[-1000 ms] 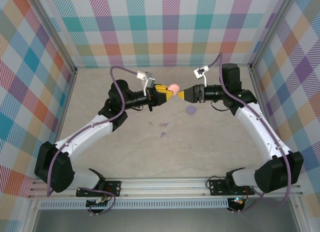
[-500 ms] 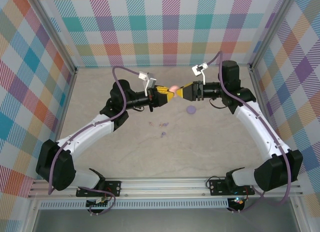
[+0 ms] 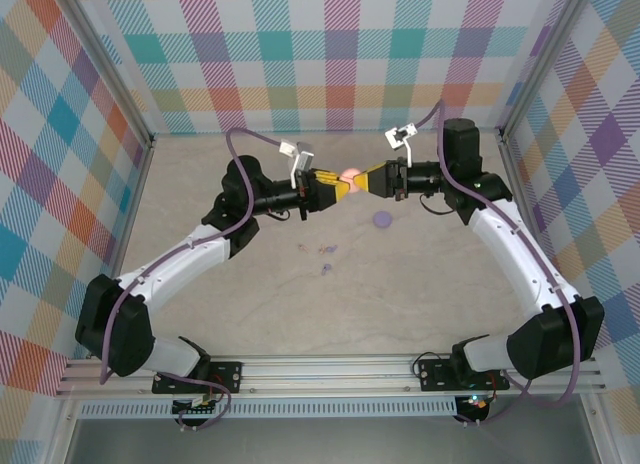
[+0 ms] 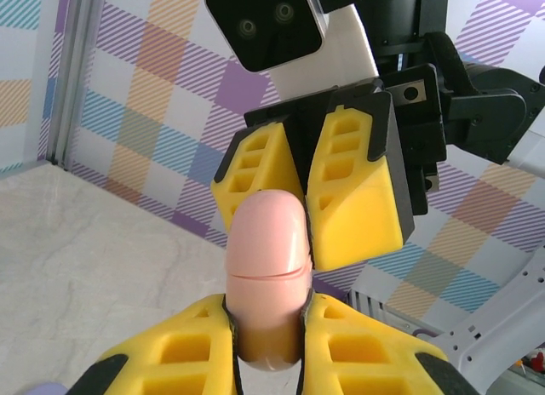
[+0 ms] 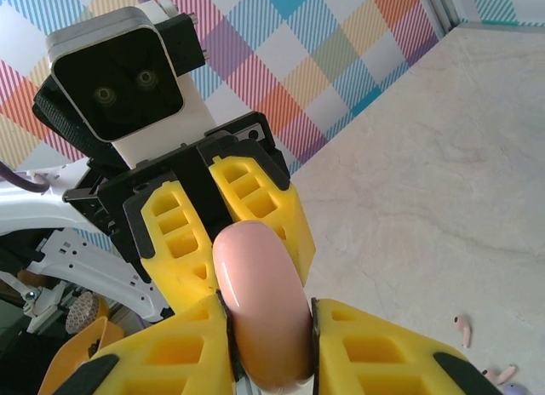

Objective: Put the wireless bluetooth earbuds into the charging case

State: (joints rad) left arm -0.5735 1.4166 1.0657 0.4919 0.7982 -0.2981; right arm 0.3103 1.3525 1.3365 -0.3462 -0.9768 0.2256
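Charging case (image 3: 348,173), pink and lid closed, hangs mid-air clenched in left gripper (image 4: 266,318) jaws. Right gripper (image 5: 266,327) has just closed in, jaws now gripping its other end. Earbuds (image 3: 326,250) lie loose on desk (image 3: 420,304) below, so opening the case likely comes next.

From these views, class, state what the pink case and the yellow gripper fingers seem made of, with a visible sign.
Pink case: likely smooth plastic, soft sheen, fine seam line. Yellow fingers: probably matte plastic, with moulded hollow cells.

left gripper (image 3: 341,185) — clamped; right gripper (image 3: 358,179) — clamped | both reach inward, tips meeting mid-air
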